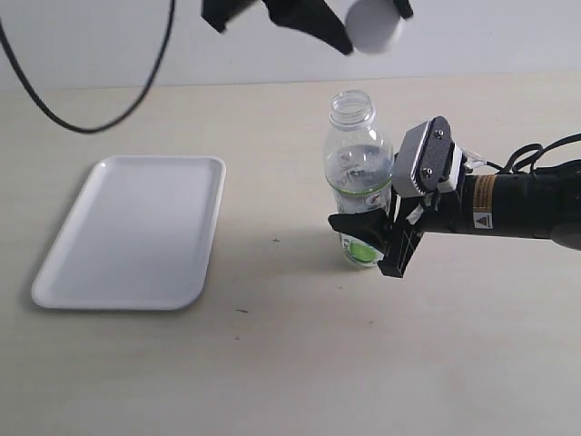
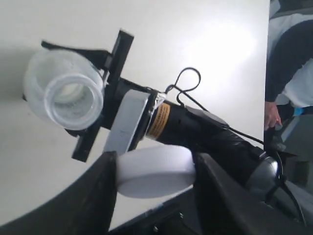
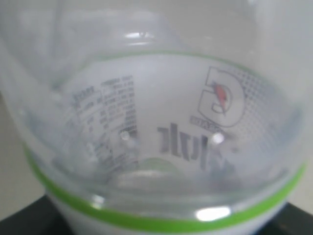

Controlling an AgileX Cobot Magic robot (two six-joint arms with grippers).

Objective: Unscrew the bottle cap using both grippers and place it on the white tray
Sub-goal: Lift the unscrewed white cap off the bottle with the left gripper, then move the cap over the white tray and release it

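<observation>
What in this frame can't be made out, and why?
- Left gripper: the exterior view's top edge cuts off its body.
- Bottle cap: ribbing blurred in the left wrist view.
- Right gripper: the bottle fills the right wrist view, largely hiding its fingers.
- Label text: blurred, unreadable there.

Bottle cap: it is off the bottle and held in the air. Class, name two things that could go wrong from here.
1. The left gripper pinches the bottle cap by its sides, high above the table and well away from the white tray. If it slips, it may drop and roll away.
2. The right gripper clamps the bottle low on its body, so a knock near the open neck could tilt it.
</observation>
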